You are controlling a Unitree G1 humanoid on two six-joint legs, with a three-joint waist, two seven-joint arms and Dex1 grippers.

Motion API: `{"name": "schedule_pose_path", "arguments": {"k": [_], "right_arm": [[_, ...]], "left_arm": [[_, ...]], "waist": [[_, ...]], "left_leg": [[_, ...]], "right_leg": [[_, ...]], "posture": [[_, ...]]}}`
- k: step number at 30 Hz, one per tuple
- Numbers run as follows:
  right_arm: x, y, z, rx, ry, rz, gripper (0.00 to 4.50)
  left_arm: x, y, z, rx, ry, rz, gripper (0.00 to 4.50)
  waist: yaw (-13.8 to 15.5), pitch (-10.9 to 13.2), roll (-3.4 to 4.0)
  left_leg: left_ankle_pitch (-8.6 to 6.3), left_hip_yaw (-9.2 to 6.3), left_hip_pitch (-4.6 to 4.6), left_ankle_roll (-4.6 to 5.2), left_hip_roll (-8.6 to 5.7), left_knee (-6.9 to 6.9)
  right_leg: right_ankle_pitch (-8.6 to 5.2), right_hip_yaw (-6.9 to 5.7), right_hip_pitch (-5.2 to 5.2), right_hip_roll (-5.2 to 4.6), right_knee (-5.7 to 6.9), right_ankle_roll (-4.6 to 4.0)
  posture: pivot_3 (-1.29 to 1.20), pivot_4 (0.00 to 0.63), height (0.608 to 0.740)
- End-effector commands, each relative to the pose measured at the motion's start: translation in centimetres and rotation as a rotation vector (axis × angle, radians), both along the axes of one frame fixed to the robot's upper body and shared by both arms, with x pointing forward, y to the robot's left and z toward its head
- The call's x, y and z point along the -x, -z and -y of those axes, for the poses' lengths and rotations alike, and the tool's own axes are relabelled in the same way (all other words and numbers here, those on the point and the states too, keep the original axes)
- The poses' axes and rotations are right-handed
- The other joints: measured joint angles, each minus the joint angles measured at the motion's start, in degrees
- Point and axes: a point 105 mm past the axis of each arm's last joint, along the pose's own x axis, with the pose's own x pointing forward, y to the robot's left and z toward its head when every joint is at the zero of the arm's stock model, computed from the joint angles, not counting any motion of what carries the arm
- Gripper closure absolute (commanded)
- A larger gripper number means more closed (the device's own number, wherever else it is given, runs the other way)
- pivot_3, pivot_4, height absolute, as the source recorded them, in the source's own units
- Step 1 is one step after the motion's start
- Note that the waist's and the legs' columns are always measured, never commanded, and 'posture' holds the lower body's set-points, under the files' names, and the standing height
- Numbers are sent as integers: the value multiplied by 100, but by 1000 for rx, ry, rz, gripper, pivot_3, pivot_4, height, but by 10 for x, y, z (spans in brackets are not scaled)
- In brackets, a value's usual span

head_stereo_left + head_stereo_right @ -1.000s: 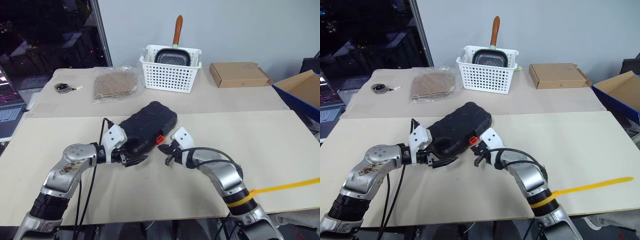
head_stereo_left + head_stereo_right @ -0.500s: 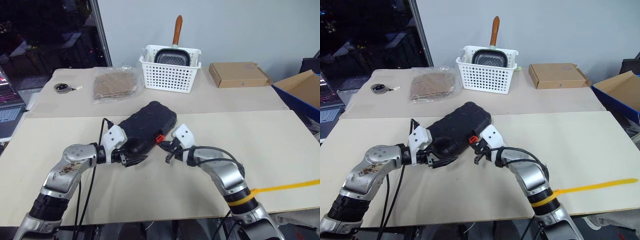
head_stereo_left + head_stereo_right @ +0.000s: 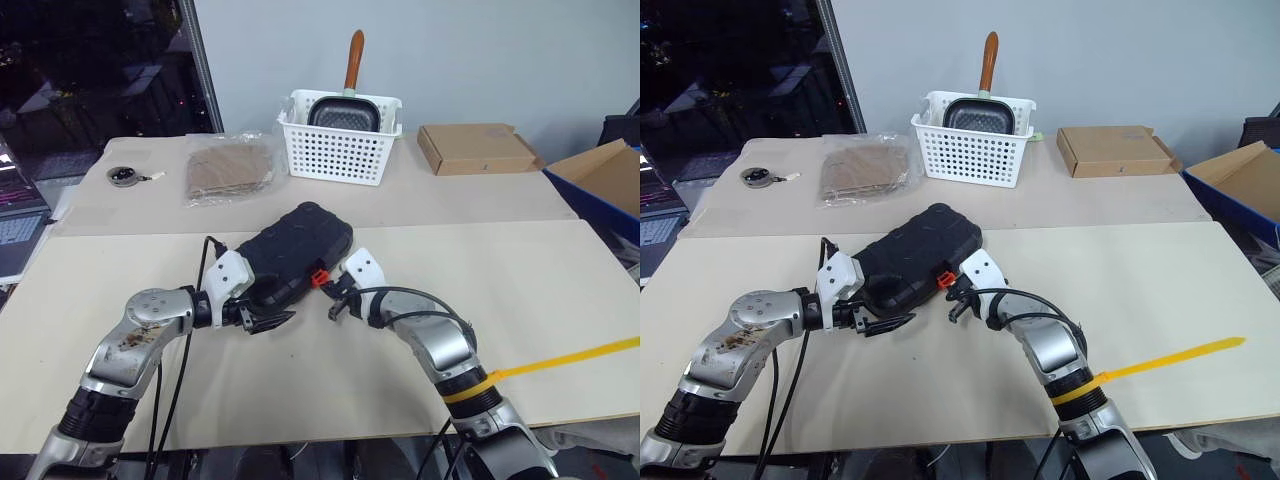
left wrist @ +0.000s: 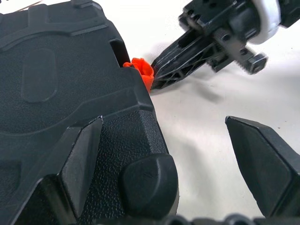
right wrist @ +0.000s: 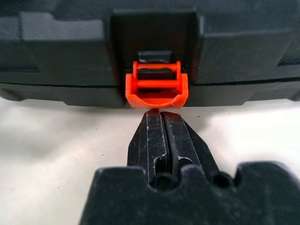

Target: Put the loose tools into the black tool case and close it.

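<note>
The black tool case (image 3: 295,255) lies shut on the table, its small orange latch (image 5: 157,89) facing me. My right gripper (image 5: 161,113) is shut with nothing in it, and its tips touch the lower edge of the latch (image 3: 318,277). My left gripper (image 3: 268,312) is open at the case's near corner, with one finger (image 4: 79,159) over the lid and the other finger (image 4: 262,173) above the bare table. The right gripper (image 4: 157,75) shows beside the latch (image 4: 139,70) there too. The loose tools are out of view.
At the back stand a white perforated basket (image 3: 340,145) holding a pan, a flat cardboard box (image 3: 478,148) and a plastic bag of brown items (image 3: 232,168). A small round object (image 3: 124,175) lies far left. A blue-edged box (image 3: 605,180) is far right.
My right gripper has edged forward, and its shut tips have come up against the orange latch. The left gripper and the case have kept still.
</note>
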Motion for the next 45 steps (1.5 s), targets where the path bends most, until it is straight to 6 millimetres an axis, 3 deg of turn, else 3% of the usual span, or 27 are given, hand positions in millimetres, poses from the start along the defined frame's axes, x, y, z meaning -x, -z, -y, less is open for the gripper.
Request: {"name": "schedule_pose_path", "arguments": {"k": [1,13,31,36,41,45], "right_arm": [[-1,-49,-9,-88,-40,147,4413],[9,-59,-14,-108,-66,155,4413],[-3,-37,-37,-108,-96,120,4413],[7,-48,-24,-157,-107,155,4413],[42,-66,4,-267,-232,214,4413],[56,-60,38,-189,-244,234,3389]], "left_arm": [[4,28,-8,-46,-39,-110,0],[5,29,-7,-46,-36,-112,0],[6,33,-6,-46,-40,-124,0],[5,24,-6,16,-68,-94,0],[12,-10,-6,187,-86,31,0],[27,-25,-15,258,-113,52,0]], "waist": [[-9,0,0],[-56,0,1],[-92,0,0],[-67,0,0],[-31,1,1],[-19,1,1]], "left_leg": [[0,0,0,0,0,0],[1,0,1,-2,5,0],[1,7,34,-3,16,0],[5,7,38,-10,27,-1],[-6,4,-7,-11,24,-6],[-20,4,-60,-1,15,-4]], "right_leg": [[0,0,0,0,1,0],[0,3,-6,4,5,0],[-1,12,13,4,9,1],[-4,10,12,4,10,4],[8,4,-20,-2,6,-20],[1,2,-65,0,-3,-4]], "posture": [[0,150,740],[0,150,740],[0,150,740],[0,150,740],[0,150,740],[0,150,740]]}}
